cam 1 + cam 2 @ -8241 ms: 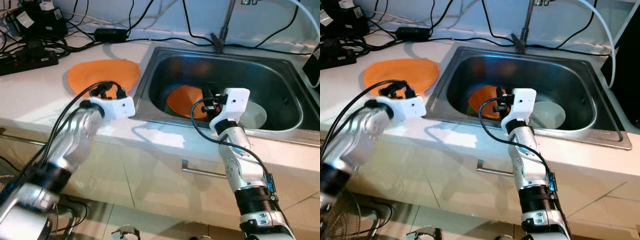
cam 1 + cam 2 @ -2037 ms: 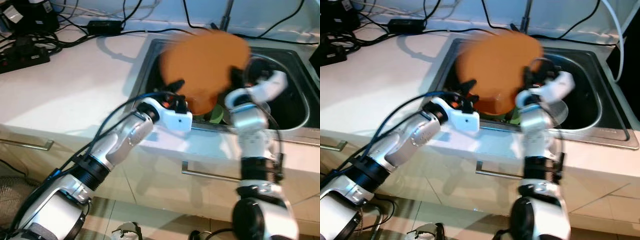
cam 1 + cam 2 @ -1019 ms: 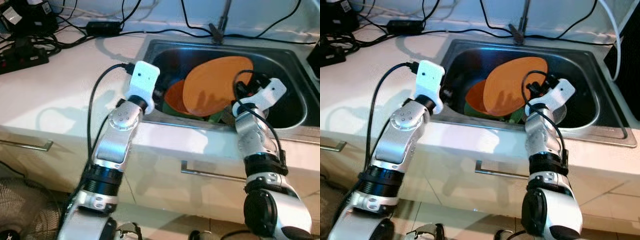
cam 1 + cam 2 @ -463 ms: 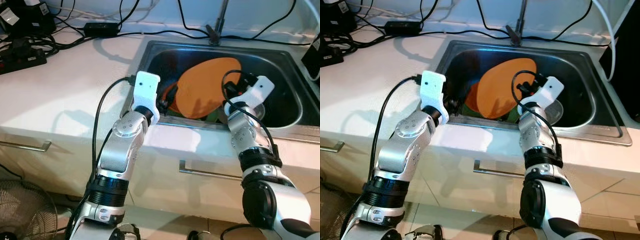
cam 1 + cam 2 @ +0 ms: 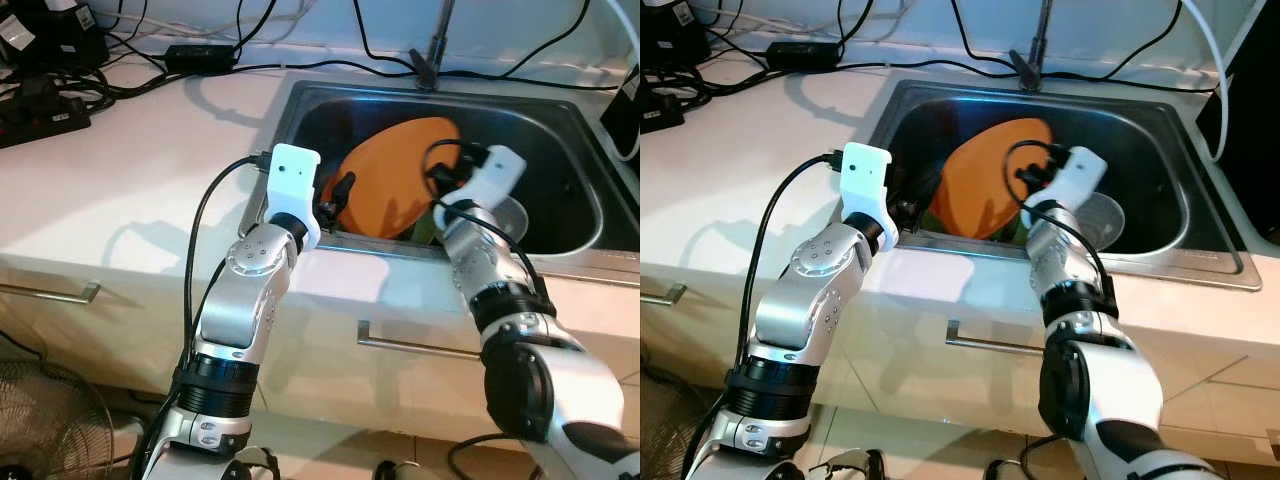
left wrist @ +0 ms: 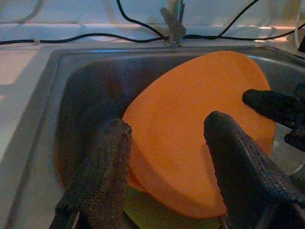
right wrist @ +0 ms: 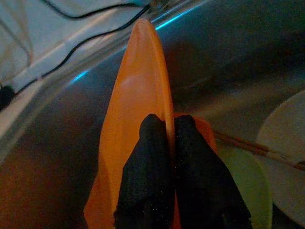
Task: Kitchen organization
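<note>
White countertop (image 5: pixel 130 150) fronts the steel sink (image 5: pixel 585 150), where the left gripper (image 6: pixel 167 157) hovers with fingers spread. Beyond it, the right gripper (image 7: pixel 164 143) pinches the rim of the orange plate (image 5: pixel 390 190), tilted inside the basin. Judged step: lowering the plate; next, settle it flat, then release.

the white countertop (image 5: pixel 130 150) runs from nine o'clock up to twelve. at eleven o'clock a black power strip (image 5: pixel 45 112) sits among tangled black cables (image 5: pixel 120 75), with a small black power adapter (image 5: pixel 202 56) just beside them toward twelve. thin black cords (image 5: pixel 520 80) trail along the white back wall at one o'clock. at nine o'clock a metal drawer handle (image 5: pixel 50 291) crosses the pale cabinet front, and a second metal handle (image 5: pixel 420 347) lies at five o'clock. a round fan grille (image 5: pixel 50 425) shows low at eight o'clock.
</note>
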`<state>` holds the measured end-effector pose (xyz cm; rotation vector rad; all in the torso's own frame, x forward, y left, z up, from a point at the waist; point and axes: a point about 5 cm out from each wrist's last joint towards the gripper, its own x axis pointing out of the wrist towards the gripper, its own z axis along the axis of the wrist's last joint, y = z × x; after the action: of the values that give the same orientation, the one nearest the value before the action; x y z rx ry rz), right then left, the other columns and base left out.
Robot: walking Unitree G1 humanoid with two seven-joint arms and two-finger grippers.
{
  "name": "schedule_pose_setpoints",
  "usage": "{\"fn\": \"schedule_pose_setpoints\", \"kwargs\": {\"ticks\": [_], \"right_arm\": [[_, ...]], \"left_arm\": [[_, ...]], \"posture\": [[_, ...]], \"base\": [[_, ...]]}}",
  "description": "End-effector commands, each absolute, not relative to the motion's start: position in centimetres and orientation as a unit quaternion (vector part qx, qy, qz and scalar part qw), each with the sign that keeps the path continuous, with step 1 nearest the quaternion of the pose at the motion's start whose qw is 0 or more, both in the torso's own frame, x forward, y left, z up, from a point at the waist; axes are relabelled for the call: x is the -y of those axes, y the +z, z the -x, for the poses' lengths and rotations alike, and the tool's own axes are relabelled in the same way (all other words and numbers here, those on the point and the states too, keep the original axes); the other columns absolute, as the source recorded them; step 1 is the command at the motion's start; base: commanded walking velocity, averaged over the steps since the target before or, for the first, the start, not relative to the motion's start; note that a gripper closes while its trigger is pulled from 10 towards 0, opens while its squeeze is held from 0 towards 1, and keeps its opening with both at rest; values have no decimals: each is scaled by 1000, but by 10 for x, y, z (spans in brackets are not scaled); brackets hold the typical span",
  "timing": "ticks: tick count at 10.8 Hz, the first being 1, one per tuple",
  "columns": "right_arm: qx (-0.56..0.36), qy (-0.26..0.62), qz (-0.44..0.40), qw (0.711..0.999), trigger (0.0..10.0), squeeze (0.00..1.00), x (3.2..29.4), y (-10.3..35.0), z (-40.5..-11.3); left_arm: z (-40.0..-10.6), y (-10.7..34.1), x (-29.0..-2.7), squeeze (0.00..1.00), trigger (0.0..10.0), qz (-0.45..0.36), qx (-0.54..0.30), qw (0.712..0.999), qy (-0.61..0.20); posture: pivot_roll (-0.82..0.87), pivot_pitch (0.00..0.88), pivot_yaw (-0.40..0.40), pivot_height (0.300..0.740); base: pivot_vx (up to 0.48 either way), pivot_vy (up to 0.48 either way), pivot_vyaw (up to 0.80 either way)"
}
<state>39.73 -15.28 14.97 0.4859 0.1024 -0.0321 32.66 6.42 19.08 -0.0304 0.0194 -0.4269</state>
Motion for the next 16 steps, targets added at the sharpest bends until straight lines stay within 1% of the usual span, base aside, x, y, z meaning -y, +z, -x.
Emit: {"fn": "schedule_pose_setpoints", "kwargs": {"ticks": [1,2,4,5,10,11,12,13,15,16], "right_arm": [[-62,2,-204,977,10000,0,149,155,-401],[-51,16,-170,984,10000,0,149,172,-408],[-61,22,-142,988,10000,0,146,180,-412],[-73,33,-120,990,10000,0,141,177,-412],[-127,39,-74,988,10000,0,134,152,-404],[-133,38,-67,988,10000,1000,134,148,-403],[-134,39,-57,989,10000,1000,134,147,-403],[-133,37,-45,989,10000,0,135,147,-403],[-130,32,-33,990,10000,0,137,147,-403],[-118,23,-9,993,10000,0,142,149,-403]], "left_arm": [[-325,191,-64,0,10000,17,-12,977,-212],[-324,191,-63,0,10000,16,-11,977,-212],[-322,189,-62,0,10000,16,-14,978,-208],[-321,189,-61,0,10000,12,-14,978,-208],[-319,187,-62,0,10000,6,-19,979,-203],[-319,187,-62,0,10000,4,-19,979,-201],[-319,187,-63,0,10000,4,-20,980,-200],[-319,186,-63,0,10000,3,-22,980,-200],[-319,185,-63,0,10000,2,-24,979,-201],[-319,184,-63,0,10000,1,-24,979,-200]], "posture": [[158,69,-1,740],[169,68,-13,740],[178,71,-24,740],[184,76,-31,740],[218,92,-56,740],[221,95,-58,740],[222,97,-58,740],[219,98,-58,740],[221,98,-58,740],[217,97,-56,740]], "base": [[0,0,0],[0,0,0],[0,0,0],[0,0,0],[0,0,0],[0,0,0],[0,0,0],[0,0,0],[0,0,0],[0,0,0]]}}
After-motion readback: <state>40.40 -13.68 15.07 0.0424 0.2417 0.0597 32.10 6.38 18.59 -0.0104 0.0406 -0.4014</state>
